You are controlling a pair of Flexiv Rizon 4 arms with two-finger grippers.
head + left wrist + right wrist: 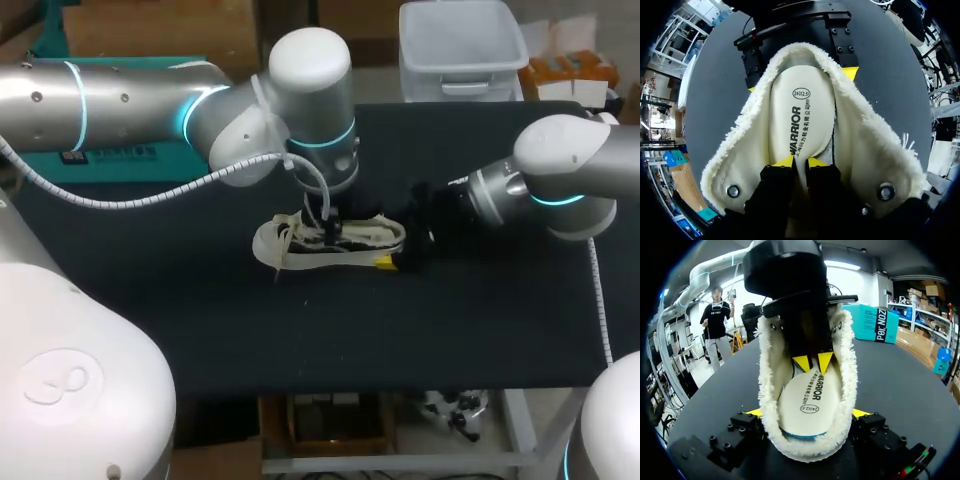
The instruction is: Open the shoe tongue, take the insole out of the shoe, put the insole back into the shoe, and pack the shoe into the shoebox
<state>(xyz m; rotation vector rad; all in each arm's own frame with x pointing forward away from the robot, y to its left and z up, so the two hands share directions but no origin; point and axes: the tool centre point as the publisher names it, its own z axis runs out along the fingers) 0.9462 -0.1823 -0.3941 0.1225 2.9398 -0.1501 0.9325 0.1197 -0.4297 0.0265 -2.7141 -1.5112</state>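
**Insole gripped inside a shoe braced at the heel**

Head view: the shoe lies on its sole on the dark table. Its long axis runs across from one arm to the other, toe toward my left arm's side and heel toward my right. The left gripper comes down from above into the shoe's opening. The right gripper is at the shoe's heel.

Left wrist view: the fleecy collar is spread wide. The left gripper is clamped on the insole about midway along the shoe, with a strip of grey bed showing beside the insole.

Right wrist view: the right gripper clasps the heel of the shoe, one finger on each side, spread wide. The left gripper stands upright over the insole, ahead of it toward the toe.

The insole lies lengthwise in the shoe and runs from the left gripper toward the heel. I judge any pull or push must follow that axis, with the left arm working and the right bracing.
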